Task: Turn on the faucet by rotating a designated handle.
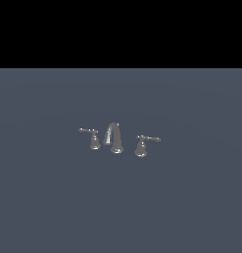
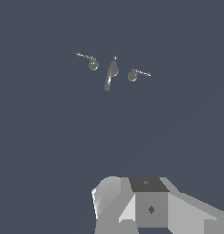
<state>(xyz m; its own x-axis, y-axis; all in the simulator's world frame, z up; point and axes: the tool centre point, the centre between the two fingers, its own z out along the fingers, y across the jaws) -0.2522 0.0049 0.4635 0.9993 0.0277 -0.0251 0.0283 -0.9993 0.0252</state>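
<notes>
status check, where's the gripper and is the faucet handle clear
Gripper well short of the faucet, touching nothing; open or shut unclear. Handle untouched, lever toward the exterior view's right. Nothing blocking it; spout and twin handle stand apart.

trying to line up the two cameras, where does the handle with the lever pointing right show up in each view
Exterior view: the handle stands just right of centre, on the exterior view's right of the arched spout, lever tip pointing away from it.
Wrist view: the handle is seen from above, far from the gripper, beside the spout.
Shared landmark: the spout, standing between this handle and its twin handle.
</notes>
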